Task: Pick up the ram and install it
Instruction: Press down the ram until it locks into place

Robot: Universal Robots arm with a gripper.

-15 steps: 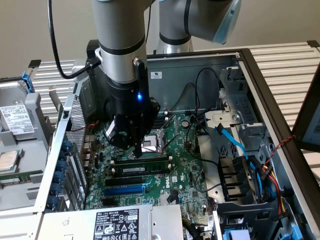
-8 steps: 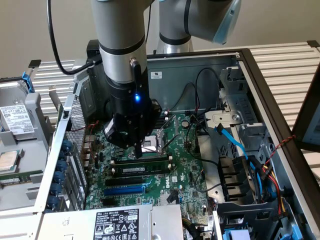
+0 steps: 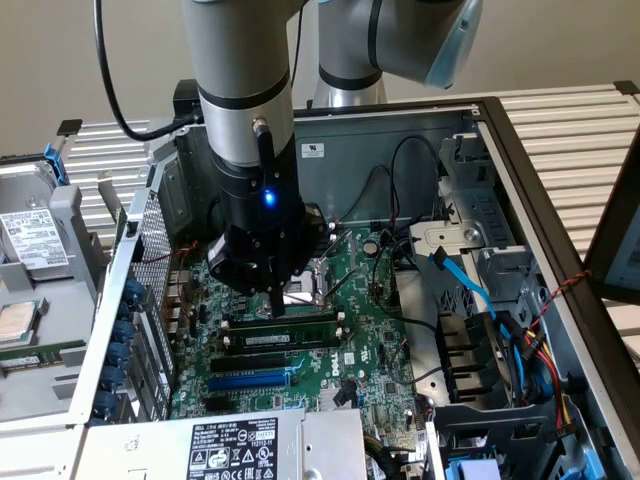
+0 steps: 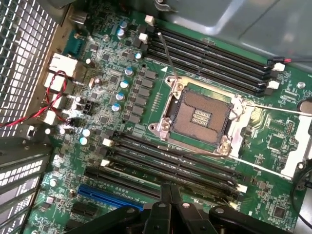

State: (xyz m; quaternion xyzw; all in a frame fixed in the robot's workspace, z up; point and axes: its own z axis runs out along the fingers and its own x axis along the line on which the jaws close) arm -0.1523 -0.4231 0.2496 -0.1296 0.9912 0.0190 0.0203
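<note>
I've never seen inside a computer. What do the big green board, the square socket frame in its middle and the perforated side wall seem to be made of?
The green circuit board looks like rigid laminate with a glossy lacquer, judging by its sheen and printed traces. The square socket frame seems to be bright bare metal, as it glints silver. The perforated side wall looks like thin grey sheet metal punched with regular holes.

The arm (image 3: 245, 90) comes down steeply from above, its grey cylindrical segments stacked almost vertical and a second grey joint bent off behind it toward the exterior view's right; a black cable loops away from its upper part. Below the grey sleeve sits a black wrist section with a small blue light glowing on its face; beneath that the black gripper (image 3: 274, 303) points straight down, its fingers drawn close together into one narrow tip.
</note>
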